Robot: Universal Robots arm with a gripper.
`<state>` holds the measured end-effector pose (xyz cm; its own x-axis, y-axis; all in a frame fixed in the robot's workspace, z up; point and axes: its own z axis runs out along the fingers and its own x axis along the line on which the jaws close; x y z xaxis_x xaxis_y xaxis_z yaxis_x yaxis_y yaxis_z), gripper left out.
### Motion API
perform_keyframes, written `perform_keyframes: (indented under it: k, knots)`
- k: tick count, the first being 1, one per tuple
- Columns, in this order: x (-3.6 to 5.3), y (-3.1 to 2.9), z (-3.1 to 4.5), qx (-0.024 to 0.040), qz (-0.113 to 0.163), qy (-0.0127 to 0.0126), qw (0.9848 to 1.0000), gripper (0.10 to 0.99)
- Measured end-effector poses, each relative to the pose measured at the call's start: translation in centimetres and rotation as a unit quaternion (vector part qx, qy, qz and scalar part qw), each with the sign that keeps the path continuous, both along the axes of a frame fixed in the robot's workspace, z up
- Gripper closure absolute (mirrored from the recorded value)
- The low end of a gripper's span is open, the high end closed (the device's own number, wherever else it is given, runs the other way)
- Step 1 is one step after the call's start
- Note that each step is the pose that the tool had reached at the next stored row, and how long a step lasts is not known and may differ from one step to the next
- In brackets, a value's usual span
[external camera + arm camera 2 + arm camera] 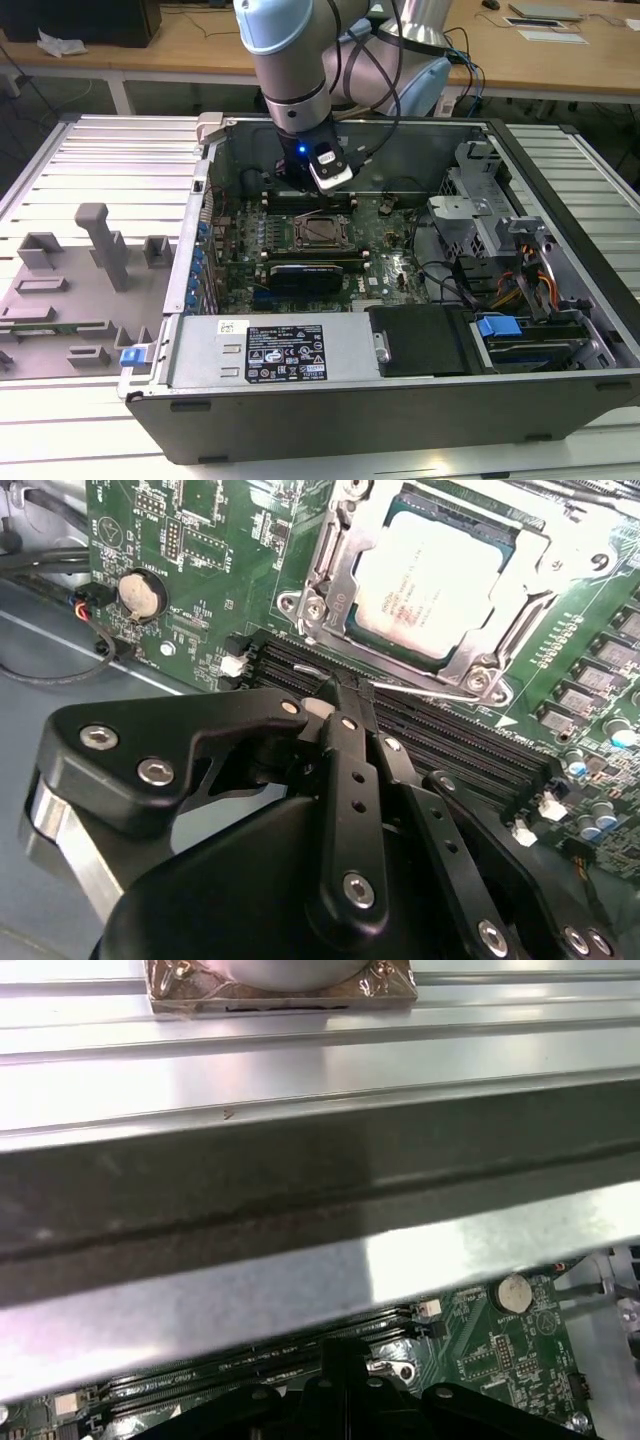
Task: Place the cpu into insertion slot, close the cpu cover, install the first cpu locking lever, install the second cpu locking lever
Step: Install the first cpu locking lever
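Note:
The cpu lies flat in its socket on the green motherboard, its silvery top face up; in the exterior view the cpu sits mid-board. The cpu cover lies down over it, framing the chip in its square window. A thin wire locking lever runs along the socket's edge nearest the gripper. My gripper hangs just beside that edge with its black fingers together, tips at the lever's end. From outside, the gripper is over the board behind the socket.
Black memory slots run between gripper and socket. A coin battery and cables lie nearby. A long black card, the power supply and a drive cage crowd the case. Grey fixtures stand at the exterior view's left.

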<state>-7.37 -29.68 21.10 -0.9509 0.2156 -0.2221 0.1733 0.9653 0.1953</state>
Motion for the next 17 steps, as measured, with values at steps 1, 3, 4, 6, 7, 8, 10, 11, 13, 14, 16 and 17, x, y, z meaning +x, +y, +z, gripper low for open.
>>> perform_keyframes:
  k: [1, 3, 4, 6, 7, 8, 10, 11, 13, 14, 16, 17]
  knots:
    - [0.00, 0.06, -0.02, -0.0001, -0.002, 0.0000, 1.0000, 0.980]
    - [0.00, 0.15, -0.10, -0.0007, -0.007, -0.0001, 1.0000, 0.980]
    - [0.00, 0.15, -0.13, -0.0007, -0.009, 0.0000, 1.0000, 0.980]
    - [0.00, 0.17, -0.27, -0.0010, -0.015, 0.0000, 0.9999, 0.980]
    - [0.00, 0.18, -0.31, -0.0011, -0.017, 0.0000, 0.9999, 0.980]
    - [0.00, 0.19, -0.36, -0.0013, -0.019, 0.0000, 0.9998, 0.980]
    - [0.00, 0.29, -0.42, -0.0015, -0.022, 0.0000, 0.9997, 0.980]
    - [0.00, 0.38, -0.46, -0.0015, -0.025, 0.0000, 0.9997, 0.980]
    - [0.00, 0.49, -0.60, -0.0029, -0.032, 0.0000, 0.9995, 0.980]
    - [0.00, 0.49, -0.67, -0.0042, -0.035, 0.0000, 0.9994, 0.980]
    - [0.00, 0.49, -0.76, -0.0051, -0.038, -0.0001, 0.9993, 0.980]
    - [0.00, 0.49, -0.80, -0.0056, -0.040, -0.0001, 0.9992, 0.980]
